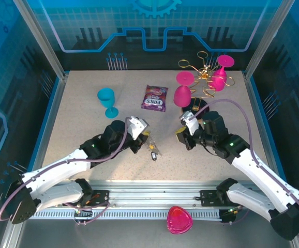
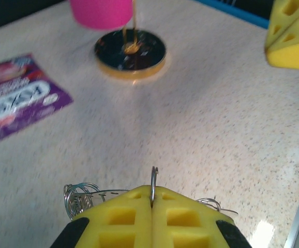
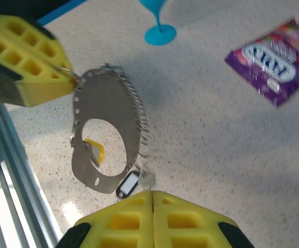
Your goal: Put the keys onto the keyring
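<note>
We counted one teal goblet (image 1: pixel 106 98), one purple candy packet (image 1: pixel 154 97), one gold wire rack (image 1: pixel 204 72) and one keyring (image 3: pixel 105 101). Pink goblets (image 1: pixel 182 95) numbered at least two at the rack (a third there we could not tell apart), and one more pink piece (image 1: pixel 179 219) lay on the near rail (image 1: pixel 139 199). Of the keys (image 1: pixel 153 154) we made out two, one with a yellow tab (image 3: pixel 95 150) and one with a black tab (image 3: pixel 129 183).

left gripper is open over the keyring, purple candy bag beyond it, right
Not open: the left gripper is shut on the keyring wire, as the left wrist view shows. The purple candy bag does lie beyond it.
</note>
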{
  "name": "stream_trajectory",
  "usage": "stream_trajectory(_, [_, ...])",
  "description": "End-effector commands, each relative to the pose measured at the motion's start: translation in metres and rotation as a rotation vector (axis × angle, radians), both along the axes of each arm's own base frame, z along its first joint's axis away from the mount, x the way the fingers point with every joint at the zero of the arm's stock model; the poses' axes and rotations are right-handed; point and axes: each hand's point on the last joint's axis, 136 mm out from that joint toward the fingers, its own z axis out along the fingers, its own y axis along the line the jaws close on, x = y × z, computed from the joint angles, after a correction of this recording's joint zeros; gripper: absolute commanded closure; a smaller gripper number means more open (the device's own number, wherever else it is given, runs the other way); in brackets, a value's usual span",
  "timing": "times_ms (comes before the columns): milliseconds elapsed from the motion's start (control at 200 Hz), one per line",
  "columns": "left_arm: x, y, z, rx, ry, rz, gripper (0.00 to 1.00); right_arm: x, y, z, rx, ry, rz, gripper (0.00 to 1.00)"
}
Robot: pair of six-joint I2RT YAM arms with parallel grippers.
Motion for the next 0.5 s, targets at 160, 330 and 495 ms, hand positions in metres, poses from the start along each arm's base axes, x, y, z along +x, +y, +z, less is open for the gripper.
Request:
stream_trajectory(160, [0.004,0.07,0.02,-0.03,0.066,0.391,1.0,0.013,0.035,-0.015,-0.078,0.227,-0.119,0.89])
stream_trajectory(330, [-0.01,0.119,0.032,-0.001,0.085,0.58,1.0,0.019,0.06,-0.022,-0.121,0.256,-0.084,0.87])
stream_trajectory(495, [-0.025,0.159,0.058,-0.003,0.061,0.707,1.0,0.025,0.082,-0.02,-0.111,0.237,-0.04,0.86])
